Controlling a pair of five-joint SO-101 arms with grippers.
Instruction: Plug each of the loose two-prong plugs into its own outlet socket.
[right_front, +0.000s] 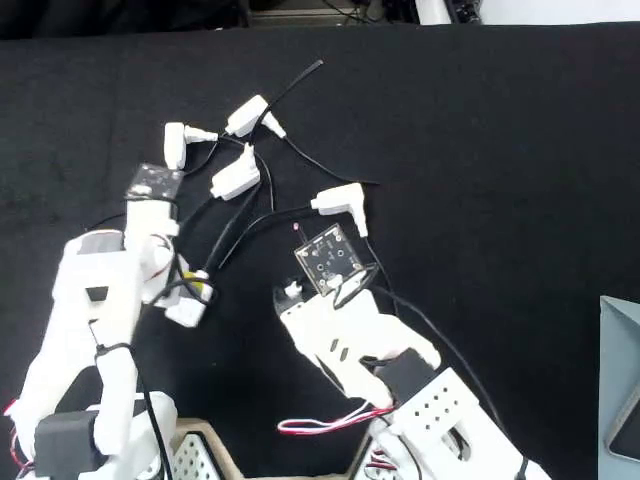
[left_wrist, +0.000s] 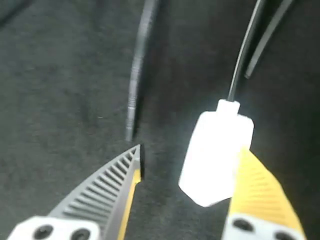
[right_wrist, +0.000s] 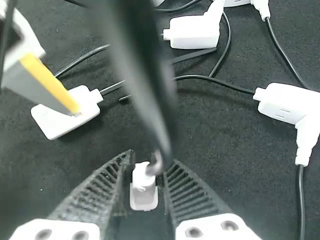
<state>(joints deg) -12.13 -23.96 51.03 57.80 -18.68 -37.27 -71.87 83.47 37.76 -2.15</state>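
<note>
by right gripper (right_wrist: 147, 160), small white plug (right_wrist: 143, 192)

White plugs (right_front: 236, 178) on black cords (right_wrist: 215, 80), black table (right_front: 500, 140).
You see ribbed grey fingers (left_wrist: 107, 187), yellow-faced, on your left gripper (left_wrist: 189, 152).

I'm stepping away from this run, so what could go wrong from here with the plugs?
The black cord rises from the small plug held in the right end effector, crossing its camera; it could block the view or tug the plug askew. The left end effector is open with a white plug against one finger only, so closing might shove it aside. Nearby cords cross among the other white plugs; pulling one could drag others.
</note>
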